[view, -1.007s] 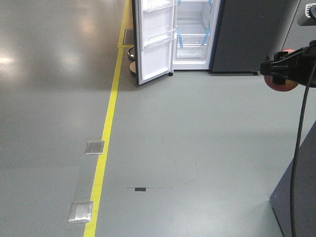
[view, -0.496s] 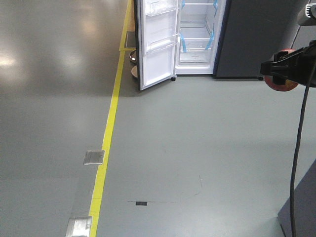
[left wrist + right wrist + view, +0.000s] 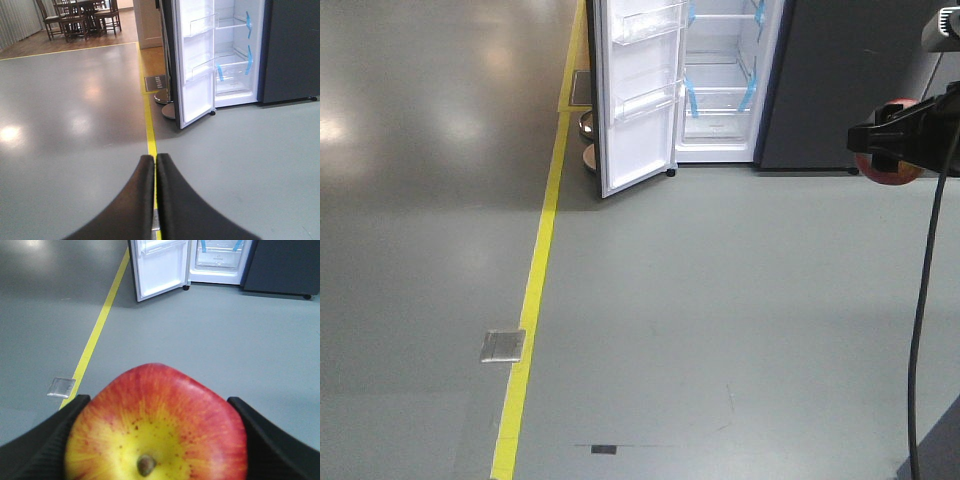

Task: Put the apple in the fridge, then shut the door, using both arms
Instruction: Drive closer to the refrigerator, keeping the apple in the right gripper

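Grey floor point(image 3: 720, 300), open fridge point(image 3: 718, 75) beyond; right pincer point(image 3: 157, 400) clasps apple point(image 3: 155, 440).

Glossy grey floor point(image 3: 740, 290) (soft glare patches at left), a yellow line point(image 3: 536, 275) crossing it; wooden chairs point(image 3: 107, 17) around perhaps a table point(image 3: 84, 4), far back.

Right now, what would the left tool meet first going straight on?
The way looks free over bare floor. Far ahead, the left tool lines up roughly with the open door; depth is unclear.
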### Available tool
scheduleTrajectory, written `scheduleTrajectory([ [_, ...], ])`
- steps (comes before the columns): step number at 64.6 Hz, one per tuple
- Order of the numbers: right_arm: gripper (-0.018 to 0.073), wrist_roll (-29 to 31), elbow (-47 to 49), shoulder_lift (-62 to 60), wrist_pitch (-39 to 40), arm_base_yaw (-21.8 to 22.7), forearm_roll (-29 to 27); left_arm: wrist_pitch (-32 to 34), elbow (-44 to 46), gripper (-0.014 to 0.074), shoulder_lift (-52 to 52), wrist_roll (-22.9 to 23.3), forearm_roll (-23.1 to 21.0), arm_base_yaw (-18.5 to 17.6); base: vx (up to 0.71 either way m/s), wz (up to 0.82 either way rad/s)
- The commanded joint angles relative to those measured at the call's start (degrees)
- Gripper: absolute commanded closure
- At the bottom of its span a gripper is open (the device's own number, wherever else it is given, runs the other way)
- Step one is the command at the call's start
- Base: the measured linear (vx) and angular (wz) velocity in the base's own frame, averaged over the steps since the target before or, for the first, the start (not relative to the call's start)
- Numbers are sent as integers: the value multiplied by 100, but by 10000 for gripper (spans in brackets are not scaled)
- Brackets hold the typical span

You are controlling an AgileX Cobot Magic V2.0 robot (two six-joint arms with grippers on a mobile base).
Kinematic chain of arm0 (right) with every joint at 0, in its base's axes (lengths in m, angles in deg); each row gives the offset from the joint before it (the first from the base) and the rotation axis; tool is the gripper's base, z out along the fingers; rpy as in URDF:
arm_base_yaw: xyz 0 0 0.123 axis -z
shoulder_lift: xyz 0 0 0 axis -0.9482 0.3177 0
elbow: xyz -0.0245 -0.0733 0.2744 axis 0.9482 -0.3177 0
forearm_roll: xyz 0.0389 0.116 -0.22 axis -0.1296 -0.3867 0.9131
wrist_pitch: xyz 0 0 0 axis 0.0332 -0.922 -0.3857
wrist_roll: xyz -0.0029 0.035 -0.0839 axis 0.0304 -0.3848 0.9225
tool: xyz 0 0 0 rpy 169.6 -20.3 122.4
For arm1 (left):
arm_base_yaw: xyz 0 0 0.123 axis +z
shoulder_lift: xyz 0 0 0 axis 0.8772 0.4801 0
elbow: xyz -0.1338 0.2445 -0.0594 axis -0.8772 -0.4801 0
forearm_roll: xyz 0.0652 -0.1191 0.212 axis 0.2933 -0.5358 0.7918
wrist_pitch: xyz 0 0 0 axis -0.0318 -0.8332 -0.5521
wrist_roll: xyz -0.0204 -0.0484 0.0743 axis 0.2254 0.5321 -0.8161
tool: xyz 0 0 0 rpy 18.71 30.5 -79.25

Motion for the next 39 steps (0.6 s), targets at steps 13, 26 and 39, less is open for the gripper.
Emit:
scheduleTrajectory([
  [13,444,59,190,-186,400,9,-31,454,-165,602,-84,8,2,-17,21,-2],
  [26,444,59,190,-186,400,9,-31,454,-165,602,-84,8,2,-17,21,-3],
  [39,444,59,190,-186,400,9,-31,454,-165,602,-84,8,2,-17,22,-2],
])
